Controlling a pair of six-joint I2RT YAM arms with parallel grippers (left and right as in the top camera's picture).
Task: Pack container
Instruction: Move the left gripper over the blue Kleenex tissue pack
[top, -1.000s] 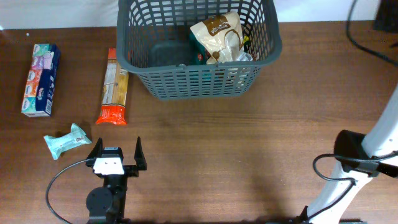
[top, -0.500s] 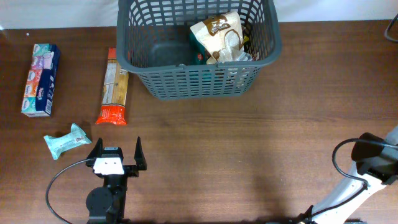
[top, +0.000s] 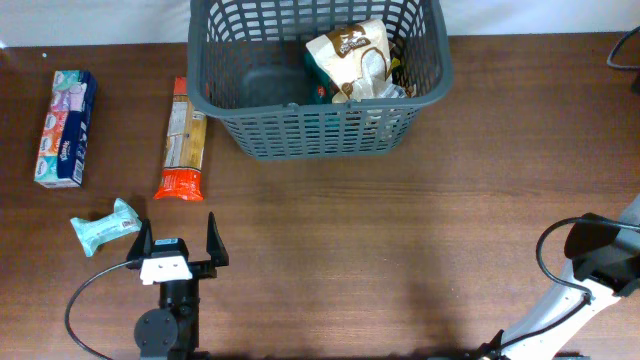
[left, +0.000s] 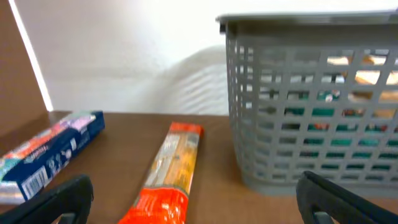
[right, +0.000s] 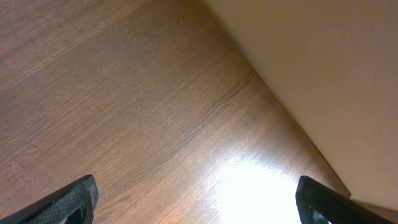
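Overhead: left gripper (top: 178, 232) sits high over the near-left of the table (top: 430, 250) and points at the far edge. Its fingers are spread wide with nothing between them. A pale teal packet (top: 108, 224) lies on the table well below its left finger; not touching, though the gap looks tight from here. The right arm (top: 592, 260) is folded at the near-right corner and partly cut off by the frame, so I can't pick out its tool in this view. The container (top: 310, 130) stands upright at far centre with its back rim cropped. It is dark grey with lattice sides and a thick rim. A cream-and-brown pouch (top: 350, 52) leans in its right half, with something teal under it that I can't identify. Left of the container an orange-ended packet (top: 182, 140) lies flat, and a blue carton (top: 65, 127) lies well left of that.

Left wrist: both fingertips sit at the bottom corners, wide apart. The container fills the right side, its contents only blurred colours through the slots. The orange-ended packet is at centre and the blue carton is on the left, cut off.

Right wrist: right gripper (right: 194, 208) is spread wide and holds nothing. Only bare wood and a beige surface show beyond it.
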